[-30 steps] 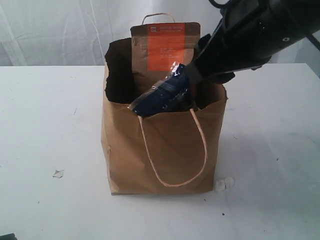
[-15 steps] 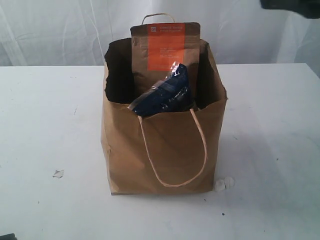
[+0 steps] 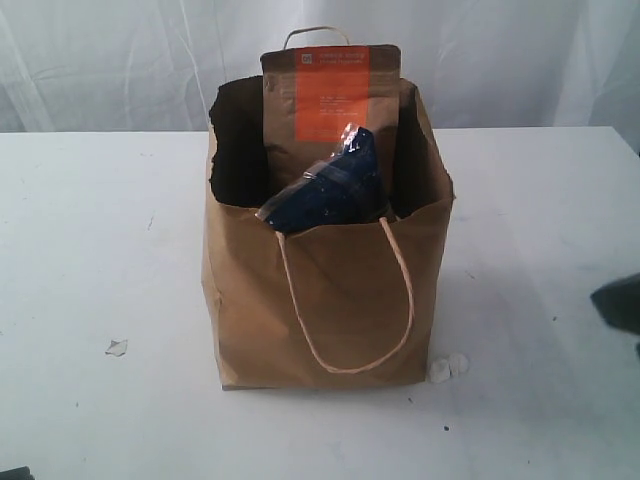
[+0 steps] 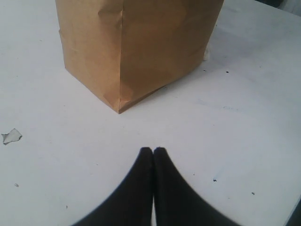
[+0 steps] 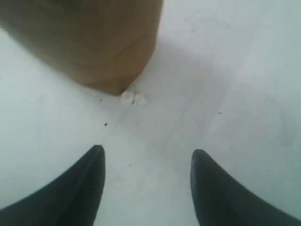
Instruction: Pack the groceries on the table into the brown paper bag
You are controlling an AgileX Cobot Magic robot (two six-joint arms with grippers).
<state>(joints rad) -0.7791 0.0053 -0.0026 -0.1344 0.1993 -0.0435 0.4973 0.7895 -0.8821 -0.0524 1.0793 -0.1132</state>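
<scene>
- The brown paper bag stands upright near the middle of the counter with its mouth open. All places below are given relative to this bag.
- The brown pouch with orange label stands upright inside the bag, against the back wall. Its top rises above the rim, prob. because it is too tall to sink fully.
- The long dark-blue noodle packet lies tilted inside the bag, in front of the pouch. One end rests on the front rim, above the front handle. I think things underneath keep it from lying flat, but the inside is too dark to check.
- No other grocery shows on the counter around the bag in any view, so packing looks approx. complete.
- The left gripper is clenched, jaws pressed together w/ nothing between. It hangs low over the counter, facing a bottom corner of the bag, apart from it.
- The right gripper is released, jaws apart w/ only bare counter between. It is high over the counter on the right-arm side of the bag, well apart.
- A paper scrap lies on the counter on the left-arm side of the bag, well apart. It is not a grocery.
- Risk, in my view: the packet is only propped on the rim and may slip out if the bag is pushed.
</scene>
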